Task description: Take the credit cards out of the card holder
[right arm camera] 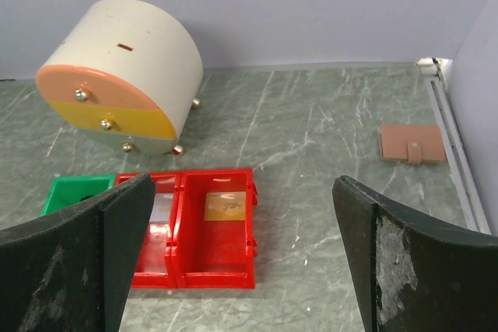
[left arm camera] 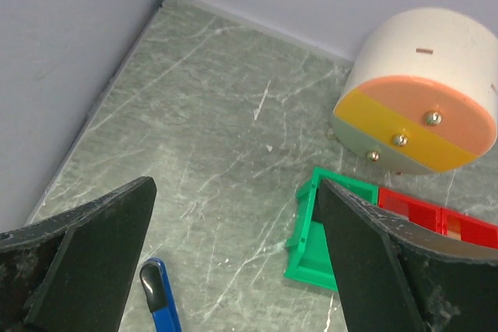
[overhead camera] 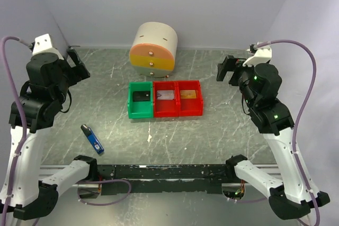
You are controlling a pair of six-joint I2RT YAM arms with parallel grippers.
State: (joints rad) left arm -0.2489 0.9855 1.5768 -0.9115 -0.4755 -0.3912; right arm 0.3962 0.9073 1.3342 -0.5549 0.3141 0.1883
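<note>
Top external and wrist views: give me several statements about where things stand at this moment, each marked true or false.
1. The left pincer and the right pincer are both open and hold nothing. True.
2. The card holder lies inside the green bin. False: it lies flat on the table off to the right, apart from the bins, its strap closed.
3. The green bin stands at the left end of a row with two red bins. True.
4. The blue-and-black stick sits in a red bin. False: it lies on the table, nearer the arms and left of the bins.
5. The round drawer unit stands behind the bins. True.
</note>
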